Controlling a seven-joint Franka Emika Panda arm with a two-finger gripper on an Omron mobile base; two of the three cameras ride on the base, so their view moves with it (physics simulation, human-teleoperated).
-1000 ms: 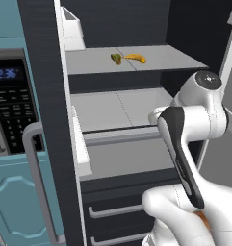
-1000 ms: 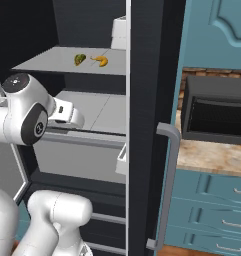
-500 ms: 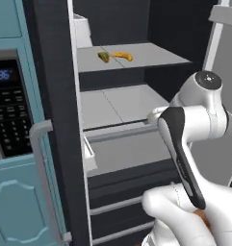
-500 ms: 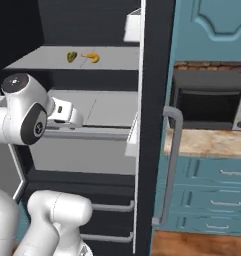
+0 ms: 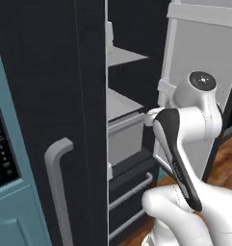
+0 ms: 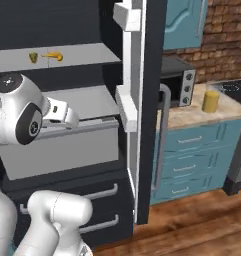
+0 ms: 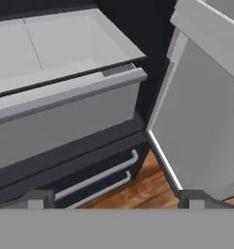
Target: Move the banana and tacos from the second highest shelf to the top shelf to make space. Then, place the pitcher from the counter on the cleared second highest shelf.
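A: Pitcher (image 6: 210, 101) loc?
B: On the counter (image 6: 192, 115), far right, near the oven. Going near to far: my gripper (image 7: 116, 198) w/ fingers spread wide, nothing between; past them a grey drawer (image 7: 65, 121).
A: Banana (image 6: 54, 56), tacos (image 6: 34, 57)?
B: Side by side, close together, on the second highest shelf (image 6: 82, 52), fridge door (image 6: 142, 100) open.

Flat, even rendered light; soft, slightly blurry.

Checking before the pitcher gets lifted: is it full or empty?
Can't tell: the pitcher standing upright on the counter is too small and blurry to show whether anything is in it.
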